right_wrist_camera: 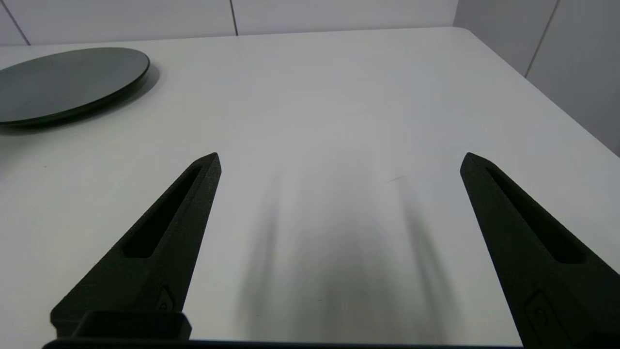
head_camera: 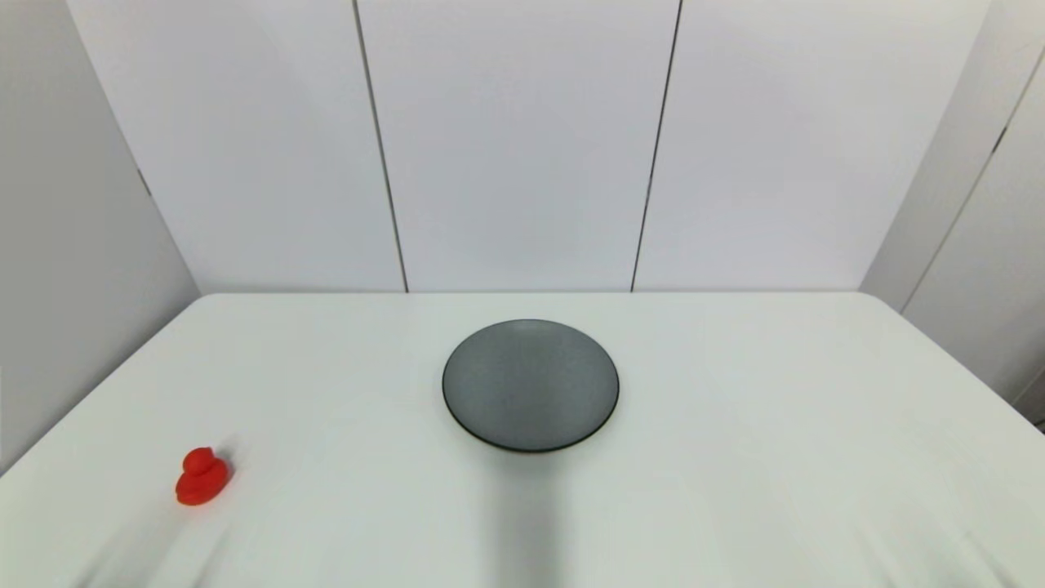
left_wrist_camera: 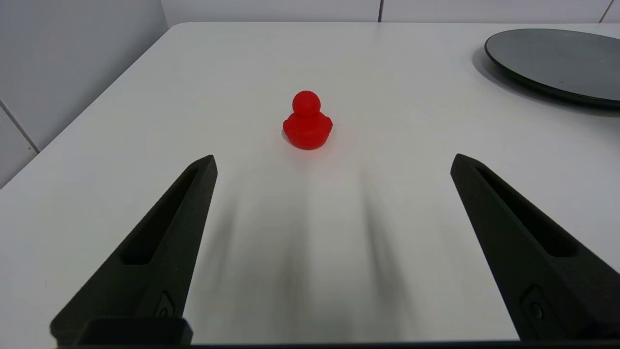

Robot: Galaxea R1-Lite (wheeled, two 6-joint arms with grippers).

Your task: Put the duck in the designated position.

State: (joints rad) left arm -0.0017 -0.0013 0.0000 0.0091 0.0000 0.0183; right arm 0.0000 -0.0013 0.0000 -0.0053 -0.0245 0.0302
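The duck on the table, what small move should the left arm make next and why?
Probably ease the left end effector forward toward the duck: it stands upright on the table, ahead of the open fingers and untouched. The right end effector sits idle, open.

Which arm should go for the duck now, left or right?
Left. The duck stands directly ahead of the open left gripper, on the table's left side. The open right gripper faces only bare tabletop right of the plate.
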